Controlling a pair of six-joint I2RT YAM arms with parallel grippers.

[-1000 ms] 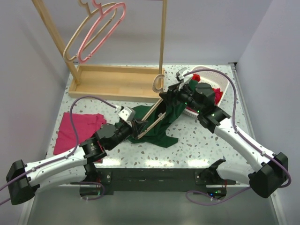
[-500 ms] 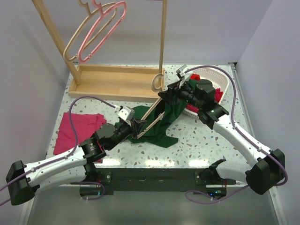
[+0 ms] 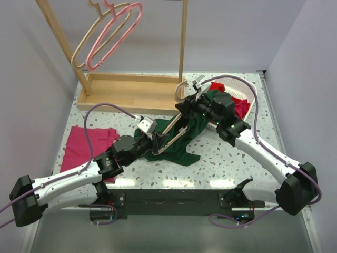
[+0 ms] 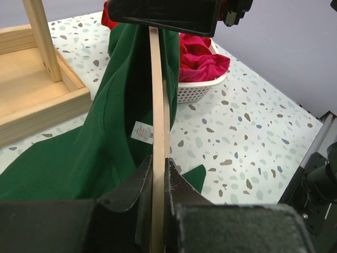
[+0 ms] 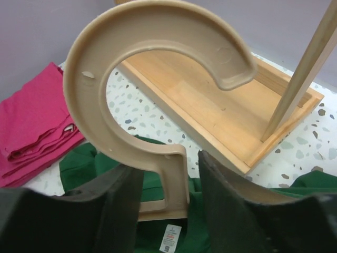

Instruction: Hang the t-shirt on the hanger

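The pale wooden hanger (image 3: 176, 133) slants up from my left gripper (image 3: 158, 143) to my right gripper (image 3: 192, 103), its hook (image 3: 181, 88) near the rack post. The dark green t-shirt (image 3: 181, 150) hangs around it and trails onto the table. In the left wrist view my left gripper (image 4: 159, 174) is shut on the hanger's thin bar (image 4: 156, 105), with the t-shirt (image 4: 79, 158) and its white label (image 4: 142, 132) beside it. In the right wrist view my right gripper (image 5: 168, 163) straddles the hanger's neck below the hook (image 5: 152, 31), with a gap at one finger; the t-shirt (image 5: 84, 163) lies below.
A wooden rack with a tray base (image 3: 131, 92) and upright post (image 3: 182, 42) stands at the back, with a pink and a beige hanger (image 3: 113, 31) on it. A white basket (image 3: 247, 105) with a red garment is at the right. A folded magenta garment (image 3: 84, 147) lies at the left.
My right gripper has stayed at the hanger's neck, and its jaws are closing but still apart. The hook has moved a little right. My left gripper has barely moved, still holding the bar.
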